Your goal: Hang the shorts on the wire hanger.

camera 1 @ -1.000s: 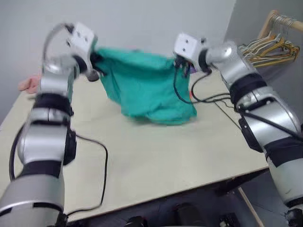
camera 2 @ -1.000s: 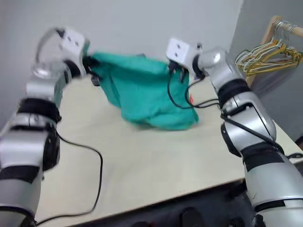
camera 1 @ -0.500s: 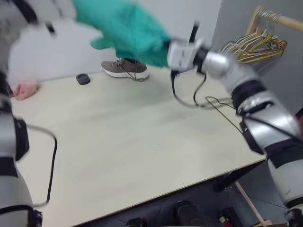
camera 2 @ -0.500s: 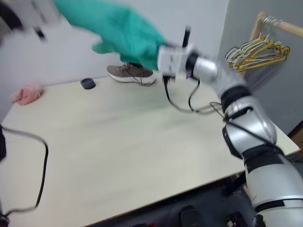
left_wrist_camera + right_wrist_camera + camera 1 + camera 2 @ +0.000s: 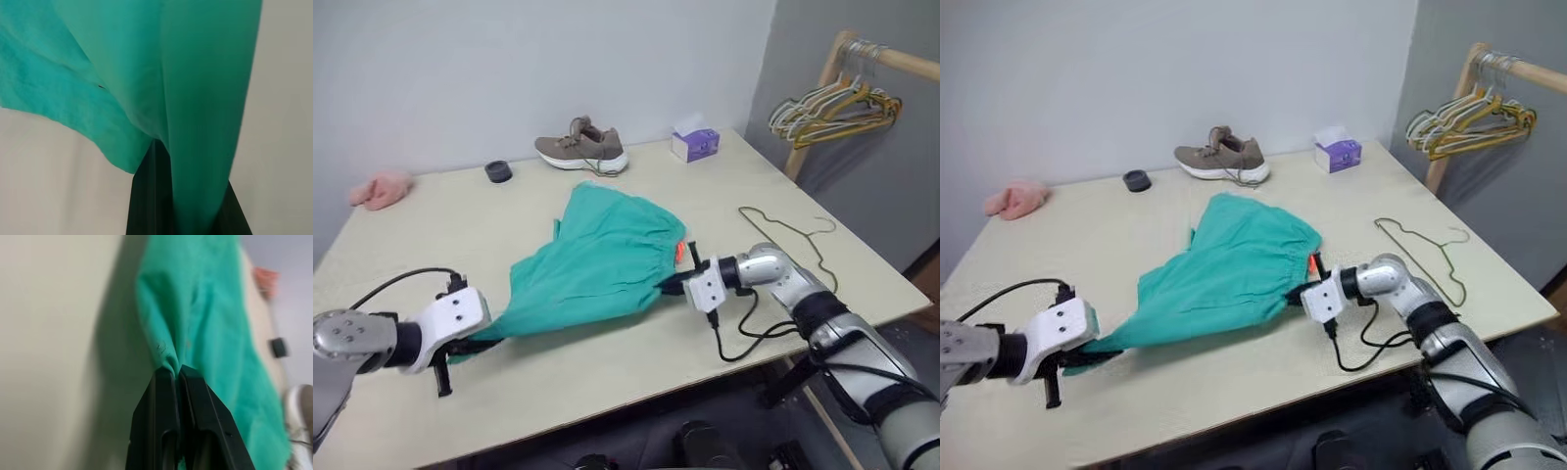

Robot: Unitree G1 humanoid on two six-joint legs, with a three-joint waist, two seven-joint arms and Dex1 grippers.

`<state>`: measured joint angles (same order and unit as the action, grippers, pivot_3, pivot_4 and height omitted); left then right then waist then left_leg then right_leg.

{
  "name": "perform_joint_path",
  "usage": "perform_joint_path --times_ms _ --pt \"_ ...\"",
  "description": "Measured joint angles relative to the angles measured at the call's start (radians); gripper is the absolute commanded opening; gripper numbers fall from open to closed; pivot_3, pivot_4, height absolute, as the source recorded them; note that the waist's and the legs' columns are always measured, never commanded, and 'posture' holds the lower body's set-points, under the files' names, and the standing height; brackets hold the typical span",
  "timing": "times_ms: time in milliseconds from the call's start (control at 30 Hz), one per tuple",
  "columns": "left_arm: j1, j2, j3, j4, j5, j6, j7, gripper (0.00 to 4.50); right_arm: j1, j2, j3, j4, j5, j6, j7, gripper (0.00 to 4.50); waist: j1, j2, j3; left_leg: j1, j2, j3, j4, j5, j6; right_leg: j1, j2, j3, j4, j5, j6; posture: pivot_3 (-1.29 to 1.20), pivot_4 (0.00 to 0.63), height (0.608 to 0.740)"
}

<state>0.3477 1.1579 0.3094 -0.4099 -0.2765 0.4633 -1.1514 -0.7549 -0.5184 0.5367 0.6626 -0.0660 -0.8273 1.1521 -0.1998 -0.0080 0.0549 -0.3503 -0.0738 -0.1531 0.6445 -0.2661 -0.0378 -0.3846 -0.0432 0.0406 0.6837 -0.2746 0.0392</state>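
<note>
The teal-green shorts (image 5: pixel 597 257) lie spread across the middle of the table, stretched between my two grippers. My left gripper (image 5: pixel 472 346) is low over the table at the front left, shut on one corner of the cloth (image 5: pixel 195 98); its black fingers (image 5: pixel 146 200) pinch the fabric. My right gripper (image 5: pixel 672 285) is at the shorts' right edge by the small orange tag, shut on a fold of the waistband (image 5: pixel 168 357). The thin olive wire hanger (image 5: pixel 795 238) lies flat on the table to the right of the right gripper, apart from the shorts.
A brown shoe (image 5: pixel 579 147), a small black disc (image 5: pixel 497 171) and a purple tissue box (image 5: pixel 695 145) sit along the table's far edge. A pink fluffy item (image 5: pixel 380 189) lies far left. A wooden rack with several hangers (image 5: pixel 832 103) stands at the right. Black cables trail from both wrists.
Both arms swung the shorts up high and then down and back toward me. The cloth now lies on the table, still gripped at both ends.
</note>
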Motion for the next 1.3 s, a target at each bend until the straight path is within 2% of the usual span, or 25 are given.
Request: perform_joint_path --times_ms 67,167,400,733,767,833,1033,1200,1267,1300 --pt "0.084 -0.003 0.009 -0.097 -0.041 0.035 -0.052 0.05 0.065 -0.094 0.002 -0.156 0.068 0.096 0.109 0.00 0.021 0.002 0.001 0.009 -0.001 0.000 0.000 -0.003 0.000 0.012 0.000 0.000 -0.005 -0.002 0.000 -0.14 0.000 0.740" --pt "0.102 -0.006 0.008 -0.159 -0.076 0.060 -0.081 0.05 0.123 -0.163 -0.002 -0.301 0.128 0.223 0.188 0.00 0.042 0.000 0.000 0.014 0.000 0.001 0.000 -0.004 0.000 0.017 -0.001 0.001 -0.005 -0.004 -0.004 -0.16 0.000 0.740" --pt "0.122 -0.006 0.007 -0.184 -0.118 0.084 -0.125 0.05 0.248 -0.286 -0.042 -0.601 0.214 0.515 0.267 0.00 0.058 0.001 0.000 0.019 0.005 0.004 0.000 -0.008 -0.005 0.020 0.003 0.001 -0.004 -0.004 -0.004 -0.18 0.000 0.740" --pt "0.163 -0.006 0.006 -0.230 -0.142 0.093 -0.181 0.05 0.278 -0.292 -0.046 -0.691 0.202 0.638 0.292 0.00 0.054 0.000 0.000 0.021 0.015 0.015 0.000 -0.011 -0.007 0.017 0.007 0.001 -0.004 -0.004 -0.004 -0.18 0.000 0.740" --pt "0.163 -0.007 0.006 -0.232 -0.145 0.096 -0.179 0.35 0.278 -0.292 -0.046 -0.691 0.197 0.645 0.296 0.42 0.054 0.000 0.000 0.021 0.015 0.016 0.000 -0.012 -0.007 0.017 0.007 0.002 -0.004 -0.004 -0.004 -0.18 0.000 0.740" --pt "0.162 -0.014 0.005 -0.250 -0.161 0.111 -0.173 0.64 0.278 -0.293 -0.046 -0.691 0.182 0.647 0.303 0.76 0.055 0.000 0.000 0.021 0.014 0.017 0.000 -0.012 -0.006 0.017 0.007 0.002 -0.004 -0.004 -0.004 -0.18 0.000 0.740" --pt "0.168 -0.017 0.004 -0.265 -0.203 0.142 -0.180 2.46 0.293 -0.353 -0.050 -0.751 0.190 0.690 0.336 2.78 0.055 0.000 0.001 0.021 0.015 0.017 0.000 -0.014 -0.007 0.016 0.007 0.002 -0.005 -0.004 -0.004 -0.19 0.000 0.740" --pt "0.144 -0.041 0.035 -0.267 -0.301 0.174 -0.195 3.97 0.342 -0.403 -0.080 -0.885 0.291 0.835 0.351 4.48 0.056 0.000 0.003 0.021 0.015 0.017 0.000 -0.014 -0.007 0.016 0.007 0.002 -0.005 -0.005 -0.005 -0.20 0.000 0.740" --pt "0.105 -0.056 0.055 -0.269 -0.370 0.202 -0.192 4.49 0.355 -0.393 -0.127 -0.921 0.362 0.943 0.323 4.50 0.055 -0.001 0.003 0.021 0.016 0.017 0.000 -0.014 -0.007 0.016 0.007 0.002 -0.005 -0.005 -0.005 -0.21 0.000 0.740" --pt "0.076 -0.067 0.059 -0.271 -0.399 0.211 -0.187 4.49 0.357 -0.370 -0.164 -0.932 0.396 0.999 0.283 4.50 0.055 -0.001 0.003 0.021 0.016 0.018 0.001 -0.014 -0.007 0.016 0.007 0.002 -0.005 -0.005 -0.005 -0.21 0.000 0.740"
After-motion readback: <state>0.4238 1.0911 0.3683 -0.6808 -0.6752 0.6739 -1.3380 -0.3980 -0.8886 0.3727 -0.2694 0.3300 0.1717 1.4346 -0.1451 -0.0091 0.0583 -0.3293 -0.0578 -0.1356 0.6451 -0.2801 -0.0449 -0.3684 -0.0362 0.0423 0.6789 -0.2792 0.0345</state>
